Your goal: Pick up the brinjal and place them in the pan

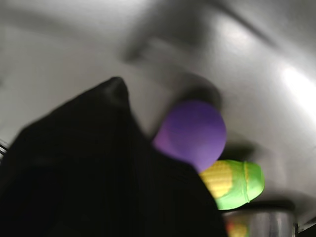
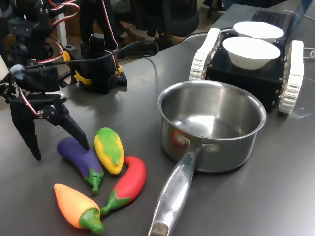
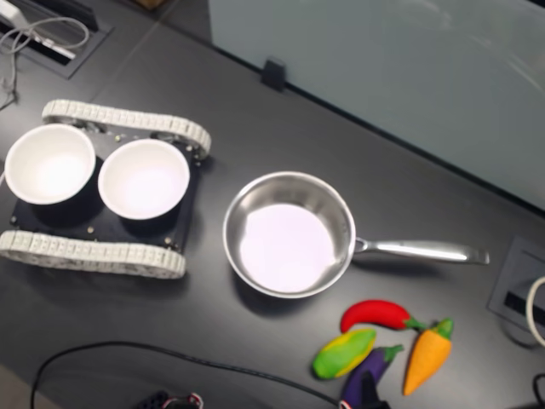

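Note:
The purple brinjal (image 2: 80, 158) lies on the dark table at the first exterior view's lower left, green stem toward the camera. My gripper (image 2: 61, 151) stands open over its blunt end, one black finger (image 2: 78, 132) next to the brinjal, the other on its far side toward the first exterior view's left. In the wrist view the brinjal's rounded end (image 1: 191, 132) shows beside a black finger (image 1: 98, 173), blurred. The steel pan (image 2: 246, 147) stands empty to the first exterior view's right, handle toward the camera. The second exterior view shows the pan (image 3: 234, 204) and the brinjal (image 3: 372, 365) at the bottom edge.
A yellow-green corn toy (image 2: 109, 150) touches the brinjal, with a red chili (image 2: 129, 184) and an orange pepper (image 2: 76, 205) close by. A tracked black base (image 2: 246, 73) carrying two white bowls (image 2: 251, 51) stands behind the pan. Another arm's base and cables (image 2: 101, 59) sit at the back left.

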`<state>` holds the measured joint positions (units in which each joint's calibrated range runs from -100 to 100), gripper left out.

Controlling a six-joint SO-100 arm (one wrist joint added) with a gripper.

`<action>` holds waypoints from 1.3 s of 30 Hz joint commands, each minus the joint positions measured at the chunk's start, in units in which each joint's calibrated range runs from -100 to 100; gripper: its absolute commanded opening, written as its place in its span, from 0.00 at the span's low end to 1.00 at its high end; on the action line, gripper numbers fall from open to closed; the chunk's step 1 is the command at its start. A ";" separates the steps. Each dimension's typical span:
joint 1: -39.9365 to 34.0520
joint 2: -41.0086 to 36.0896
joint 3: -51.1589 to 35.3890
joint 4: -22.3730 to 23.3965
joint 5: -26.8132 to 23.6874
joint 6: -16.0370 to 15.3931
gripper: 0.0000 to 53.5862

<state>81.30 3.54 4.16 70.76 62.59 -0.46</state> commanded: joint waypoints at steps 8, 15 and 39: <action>-5.95 -0.79 1.79 -4.96 -2.44 1.13 0.74; -7.90 0.05 3.70 -5.47 -2.59 2.14 0.73; -8.48 -1.38 10.06 -7.09 -2.74 3.74 0.62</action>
<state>73.05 3.87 12.76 62.43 60.39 2.30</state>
